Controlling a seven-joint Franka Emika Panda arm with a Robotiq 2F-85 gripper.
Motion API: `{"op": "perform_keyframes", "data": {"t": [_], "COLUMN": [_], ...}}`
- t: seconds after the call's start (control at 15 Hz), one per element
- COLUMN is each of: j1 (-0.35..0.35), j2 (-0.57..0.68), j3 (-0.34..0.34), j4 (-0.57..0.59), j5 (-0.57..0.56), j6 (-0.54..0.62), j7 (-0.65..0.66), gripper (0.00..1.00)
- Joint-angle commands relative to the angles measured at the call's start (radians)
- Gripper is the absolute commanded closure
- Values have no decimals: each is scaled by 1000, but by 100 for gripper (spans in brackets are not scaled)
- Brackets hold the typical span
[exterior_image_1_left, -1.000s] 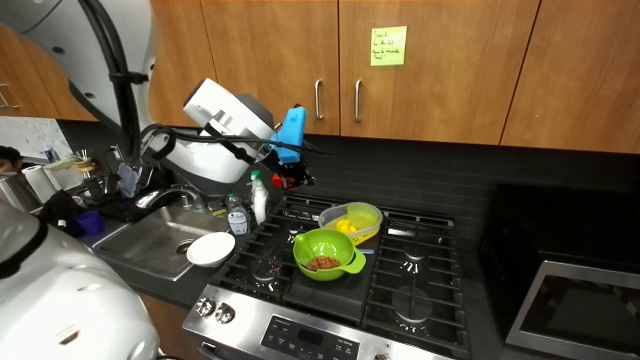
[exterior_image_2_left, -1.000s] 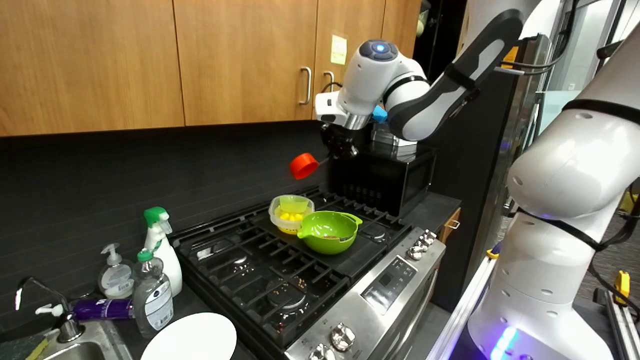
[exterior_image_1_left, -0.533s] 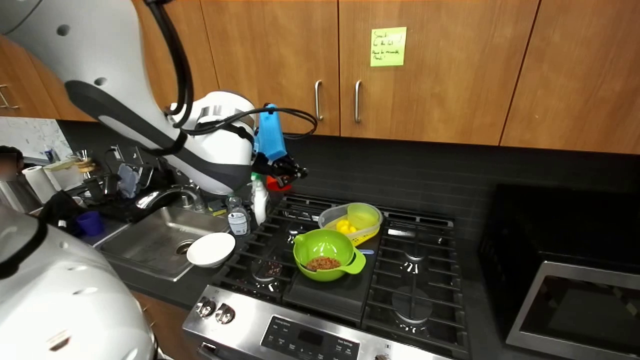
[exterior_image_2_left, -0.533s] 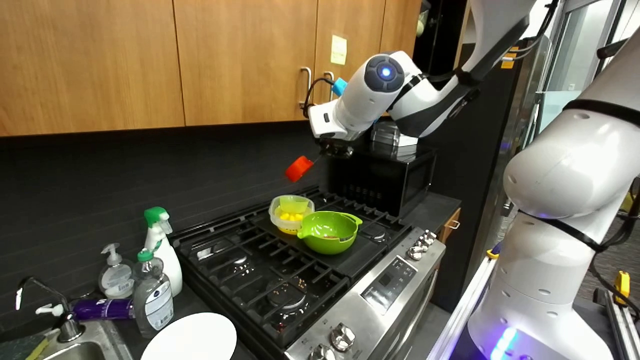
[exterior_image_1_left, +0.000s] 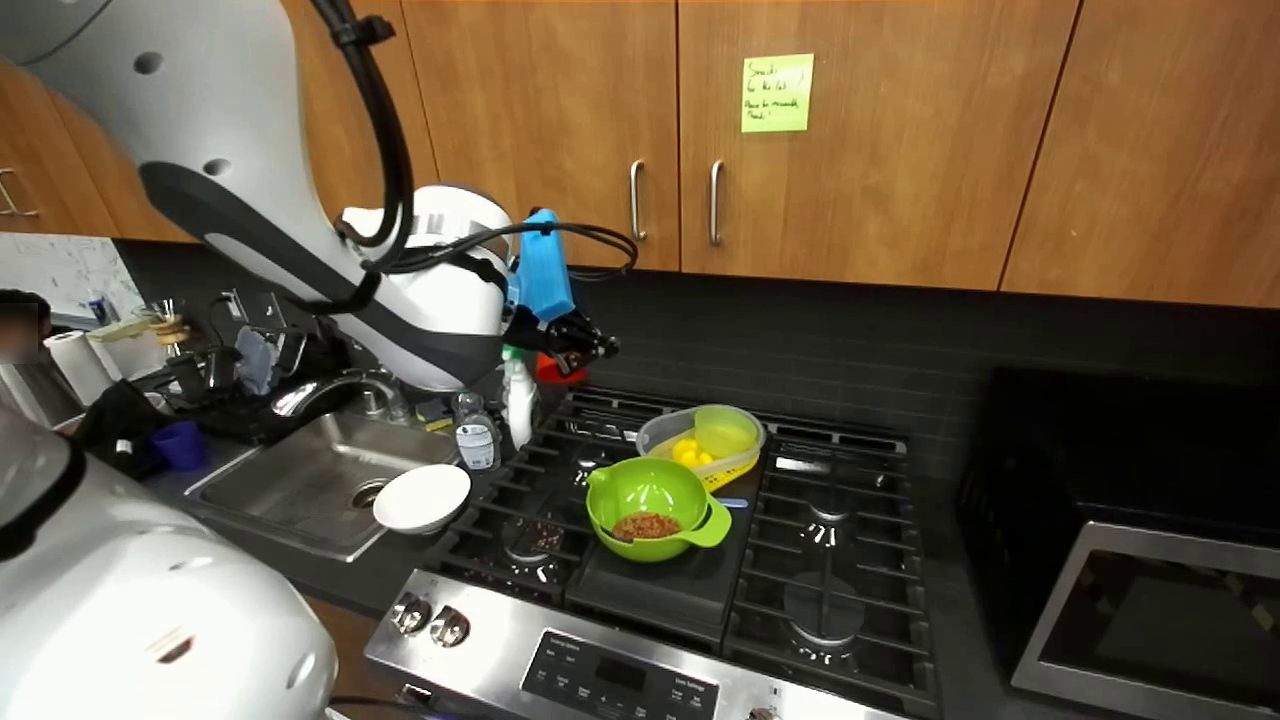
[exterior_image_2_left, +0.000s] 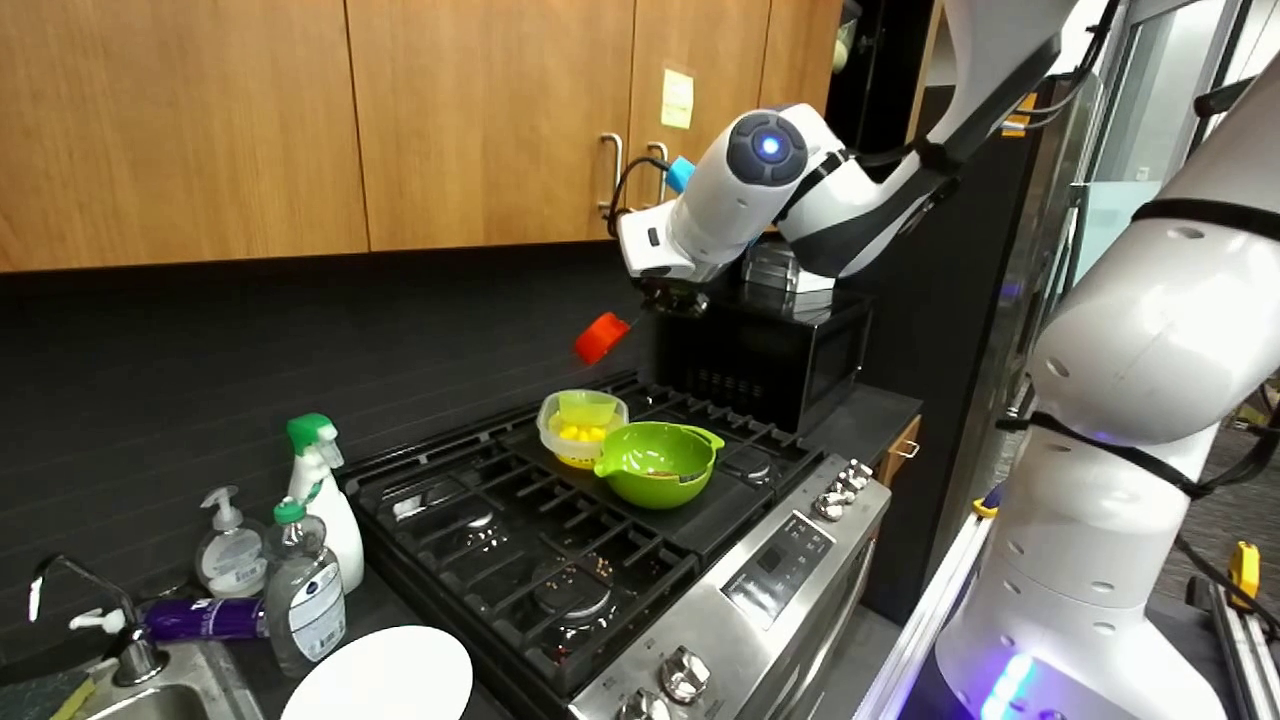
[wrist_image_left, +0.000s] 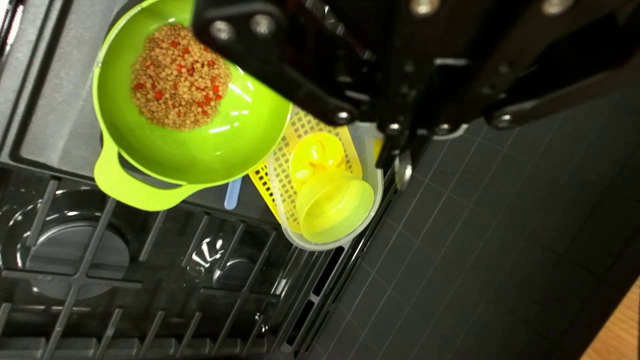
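My gripper (wrist_image_left: 400, 147) is shut on the thin handle of a red cup (exterior_image_2_left: 601, 339). In the wrist view a shiny metal end (wrist_image_left: 403, 173) of that handle pokes out past the fingertips, while the cup itself is out of that view. An exterior view has the cup hanging tilted, its mouth partly turned away; in an exterior view the red cup (exterior_image_1_left: 560, 369) is half hidden behind the gripper. Below and to one side stands a green bowl (wrist_image_left: 210, 155) with brown grains and red bits (wrist_image_left: 175, 80) in it.
Against the bowl is a clear container (exterior_image_2_left: 548, 432) with yellow pieces and a yellow-green cup. A light blue strip (wrist_image_left: 233, 193) lies beside them. The stove grates (exterior_image_1_left: 830, 560), spray bottle (exterior_image_2_left: 325, 490), white bowl (exterior_image_2_left: 380, 680), sink (exterior_image_1_left: 300, 490), microwave (exterior_image_1_left: 1150, 610) and upper cabinets (exterior_image_1_left: 880, 140) surround.
Over the first half second my wrist turned and swung slightly left in an exterior view, tipping the red cup further. Since then the cup and gripper have barely shifted. The bowl and container stayed put.
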Motion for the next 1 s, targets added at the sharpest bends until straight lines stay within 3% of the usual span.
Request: {"op": "perform_keyframes", "data": {"t": [0.0,0.33,0.4,0.47,0.6,0.93], "j1": [85,178,186,198,203,219], "j2": [-32,12,-2,0,2,162], "j3": [1,37,-6,-6,-11,2], "j4": [-5,17,0,0,-1,190], "j5": [-105,-227,-178,-180,-179,-117], "j6": [-176,-434,-374,-389,-387,-441], "j7": [46,22,19,20,20,-16], "gripper": [99,99,99,96,99,99]}}
